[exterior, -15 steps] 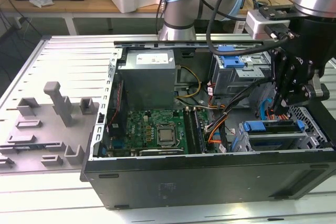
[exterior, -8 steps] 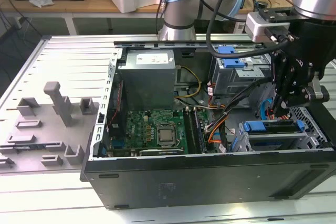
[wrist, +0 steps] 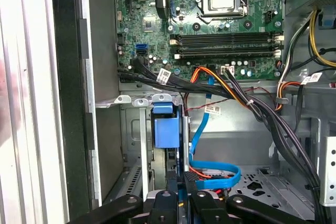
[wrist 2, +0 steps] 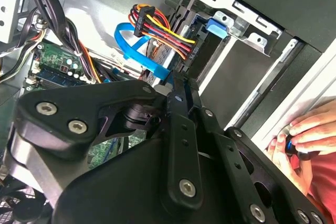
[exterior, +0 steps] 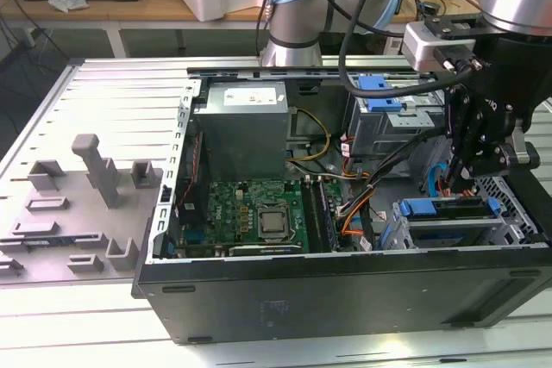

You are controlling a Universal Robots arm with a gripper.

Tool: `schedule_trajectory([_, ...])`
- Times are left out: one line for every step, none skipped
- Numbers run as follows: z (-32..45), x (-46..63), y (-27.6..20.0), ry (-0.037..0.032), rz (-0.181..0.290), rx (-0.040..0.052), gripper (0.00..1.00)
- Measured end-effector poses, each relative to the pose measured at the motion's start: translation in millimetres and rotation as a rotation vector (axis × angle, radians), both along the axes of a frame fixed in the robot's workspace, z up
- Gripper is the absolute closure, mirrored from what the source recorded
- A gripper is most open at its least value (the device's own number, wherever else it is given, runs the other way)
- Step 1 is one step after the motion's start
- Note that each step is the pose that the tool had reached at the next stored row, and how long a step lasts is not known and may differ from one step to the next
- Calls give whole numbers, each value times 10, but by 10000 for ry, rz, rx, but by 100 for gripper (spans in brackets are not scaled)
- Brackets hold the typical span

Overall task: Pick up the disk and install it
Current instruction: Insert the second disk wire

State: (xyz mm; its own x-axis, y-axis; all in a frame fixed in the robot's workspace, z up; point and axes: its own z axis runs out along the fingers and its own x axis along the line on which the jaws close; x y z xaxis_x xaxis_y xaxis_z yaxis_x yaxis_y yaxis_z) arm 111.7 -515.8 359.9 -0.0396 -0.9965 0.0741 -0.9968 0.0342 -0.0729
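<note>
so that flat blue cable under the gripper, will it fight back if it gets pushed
Probably not much. The flat blue cable lies in a loose loop in the first wrist view, so it looks floppy and light. It is thin and ribbon-like, so it would likely bend aside, though it could snag the gripper close above it.

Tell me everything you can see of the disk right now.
In the exterior view the disk shows as a flat slab with a short blue plastic tab at each end of its dark upper edge and silver metal below. It sits level in the silver metal drive cage at the case's corner on the exterior view's right, beside orange and blue cables. The gripper hangs right above it; whether they touch is hidden.
</note>
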Motion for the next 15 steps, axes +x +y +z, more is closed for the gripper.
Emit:
schedule_trajectory([-4, 0, 0, 0, 0, -1, 84])
schedule_trajectory([-6, 0, 0, 0, 0, -2, 84])
schedule_trajectory([-11, 0, 0, 0, 0, -2, 84])
schedule_trajectory([-19, 0, 0, 0, 0, -1, 84])
schedule_trajectory([-22, 1, 0, 0, -1, -3, 84])
schedule_trajectory([-26, 2, 0, 0, 0, -1, 84])
schedule_trajectory([-30, 3, 0, 0, 0, -2, 84])
schedule_trajectory([-33, 4, 0, 0, 0, -2, 84])
schedule_trajectory([-35, 5, 0, 0, 0, -2, 84])
schedule_trajectory([-39, 5, 0, 0, 0, -3, 84])
schedule_trajectory([-43, 5, 0, 0, 0, -8, 84])
schedule_trajectory([-45, 5, 0, 0, 0, -14, 84])
schedule_trajectory([-48, 5, 0, 0, 2, -21, 84])
schedule_trajectory([-53, 5, 0, 0, 9, -38, 84])
schedule_trajectory([-59, 5, 0, 0, 17, -57, 84])
